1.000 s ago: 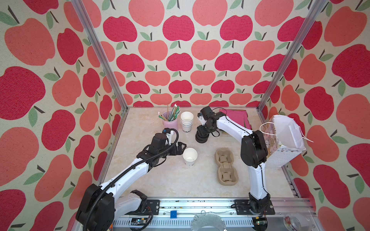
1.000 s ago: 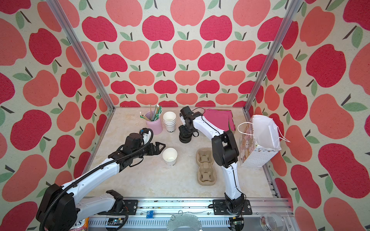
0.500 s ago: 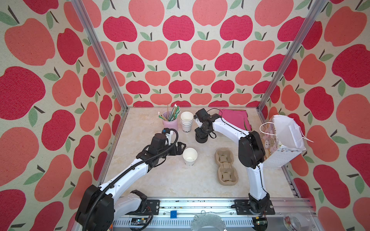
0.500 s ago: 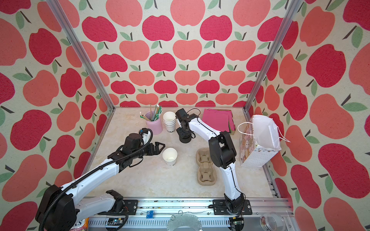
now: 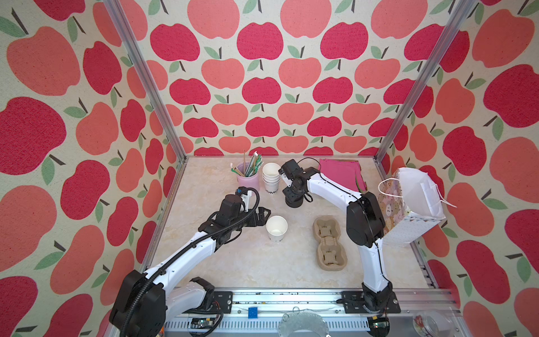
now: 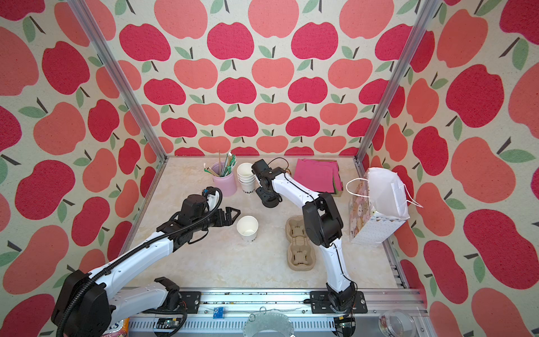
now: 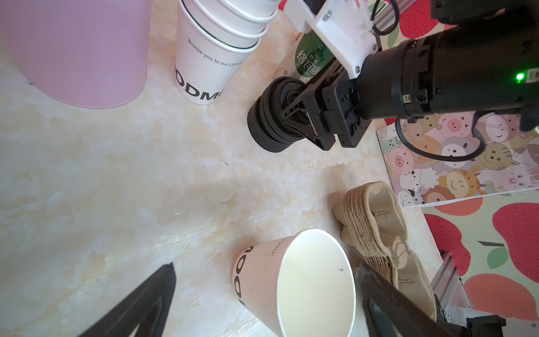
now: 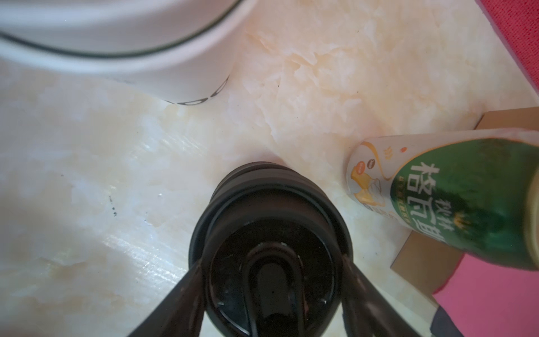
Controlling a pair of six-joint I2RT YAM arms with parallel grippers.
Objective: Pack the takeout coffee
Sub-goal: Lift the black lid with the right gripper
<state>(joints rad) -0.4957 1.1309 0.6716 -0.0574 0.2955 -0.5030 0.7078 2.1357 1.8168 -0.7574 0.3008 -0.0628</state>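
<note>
White paper cup point(image 5: 276, 228), lidless, stands upright mid-table. Left gripper point(image 5: 266, 217) is wide open just beside it. Right gripper point(image 8: 271, 262) is clamped on the top of the black lid stack point(image 5: 293, 202), tight between cup stack point(image 5: 271, 178) and green can point(image 8: 455, 198). Bare tabletop point(image 5: 233, 262) runs to the near edge. Pulp carrier point(image 5: 329, 243) sits right of the cup.

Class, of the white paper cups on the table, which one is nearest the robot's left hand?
The lone white paper cup standing apart ahead of the left hand; the others are nested in a stack beside the pink cylindrical holder.
</note>
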